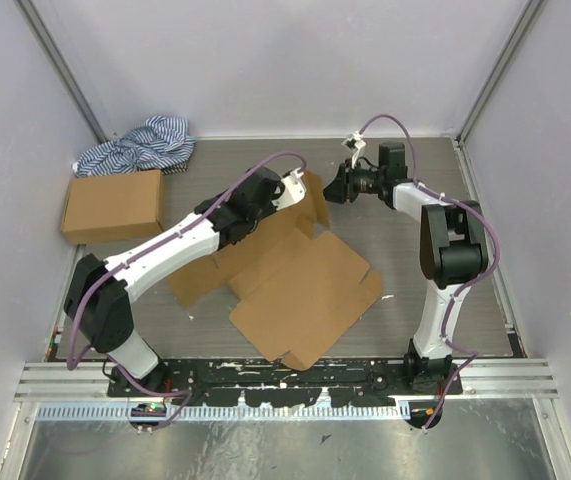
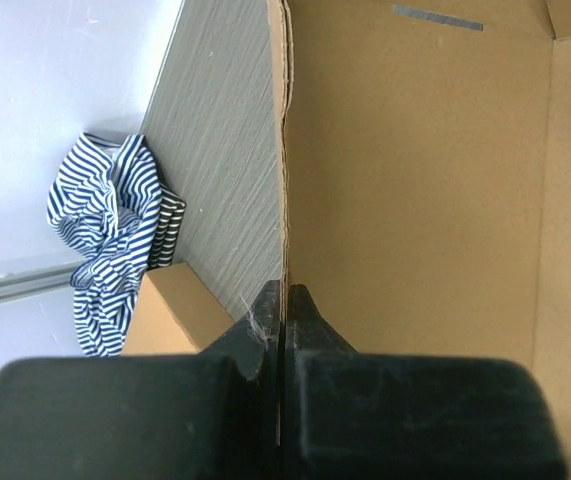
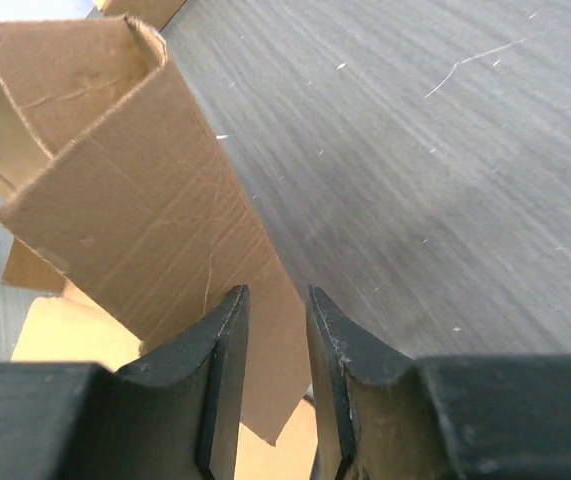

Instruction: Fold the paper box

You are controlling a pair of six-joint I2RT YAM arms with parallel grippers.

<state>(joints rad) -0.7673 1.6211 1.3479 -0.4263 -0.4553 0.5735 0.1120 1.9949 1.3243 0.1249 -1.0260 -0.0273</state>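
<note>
The paper box is a brown die-cut sheet lying mostly flat mid-table, with its far panel raised upright. My left gripper is shut on the edge of that raised panel; in the left wrist view the jaws pinch the thin cardboard edge, with the panel's inner face to the right. My right gripper hovers just right of the raised panel. In the right wrist view its jaws stand a little apart and hold nothing, with the folded flap just beyond them.
A smaller ready-made brown box sits at the left, also in the left wrist view. A blue-striped cloth lies bunched in the far left corner, and shows in the left wrist view. White walls enclose the grey table.
</note>
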